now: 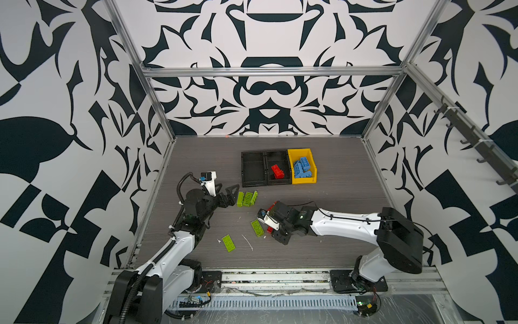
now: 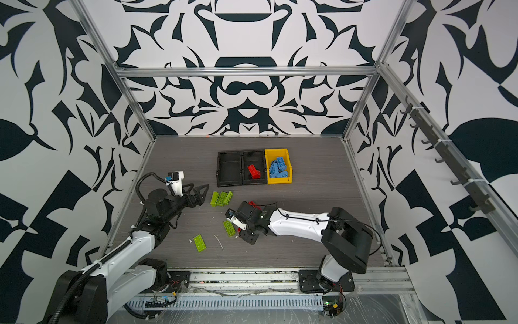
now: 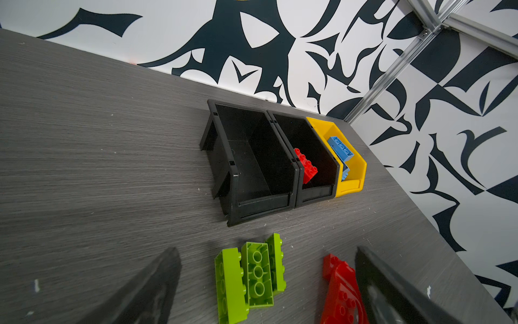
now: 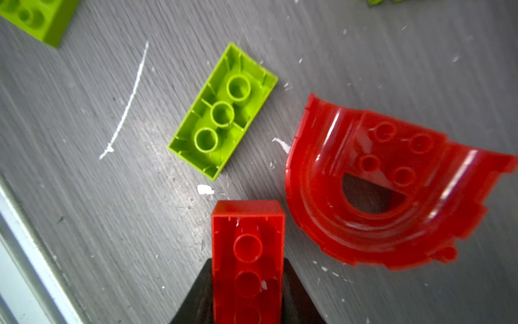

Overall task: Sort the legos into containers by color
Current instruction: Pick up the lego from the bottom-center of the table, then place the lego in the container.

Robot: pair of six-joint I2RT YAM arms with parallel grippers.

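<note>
My left arm (image 1: 179, 246) reaches low and forward, wrist bent. My left gripper (image 1: 229, 187) sits to the left of the yellow bin (image 1: 302, 179) and nearer my base, its fingers (image 3: 157, 280) spread wide and empty. My right arm (image 1: 344, 221) lies nearly level, nearer than that bin, wrist tipped down. My right gripper (image 4: 248, 262) presses against both sides of a red brick (image 4: 248, 224).

Three bins are sitting on the desk (image 1: 336, 224): two black bins (image 1: 253, 168) and one yellow bin (image 1: 304, 179). Five green bricks (image 1: 247, 198) are lying out: three bunched, plus a lone green brick (image 1: 228, 243) and a second lone green brick (image 1: 257, 227). Reds are showing as three: binned red brick (image 1: 277, 171), loose red brick (image 4: 248, 252), red arch (image 4: 364, 224). Blue bricks (image 1: 302, 167) are piling up, at least three, exact count unclear.
</note>
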